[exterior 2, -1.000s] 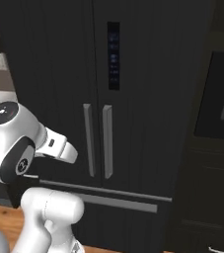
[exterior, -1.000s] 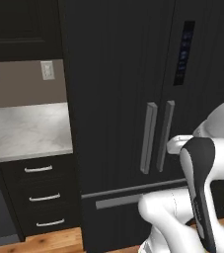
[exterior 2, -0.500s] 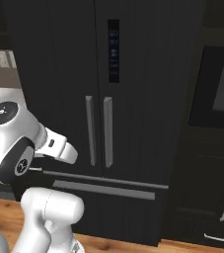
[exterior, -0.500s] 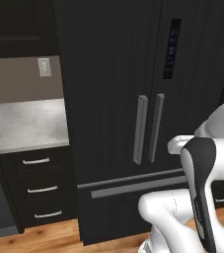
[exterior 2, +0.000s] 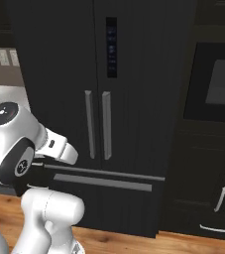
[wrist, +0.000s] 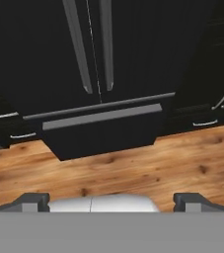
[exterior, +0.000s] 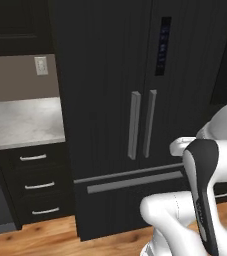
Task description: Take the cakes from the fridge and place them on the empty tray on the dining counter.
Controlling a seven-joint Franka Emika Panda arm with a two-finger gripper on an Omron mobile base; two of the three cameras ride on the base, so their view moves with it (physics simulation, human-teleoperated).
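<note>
The fridge (exterior: 105,90) stands straight ahead, tall and black, with both doors shut; it also shows in the right base view (exterior 2: 139,99) and the hand view (wrist: 133,49). Two long grey handles (exterior: 141,124) run side by side at its middle, below a small display panel (exterior 2: 111,47). A wide grey drawer handle (wrist: 101,116) crosses its lower part. The cakes are hidden behind the shut doors. My gripper (wrist: 111,201) is open and holds nothing, well back from the fridge over the wooden floor, with the arm folded close to the base. The tray and the dining counter are out of view.
Left of the fridge a grey stone wall counter (exterior: 20,122) sits over black drawers (exterior: 32,185). A built-in oven (exterior 2: 218,87) and black cabinets (exterior 2: 218,198) stand to its right. Wooden floor (wrist: 133,168) lies between me and the fridge.
The whole picture has shifted, so the base has moved: the fridge sits further left in the left base view and more of the oven shows at right. The arm holds its pose.
</note>
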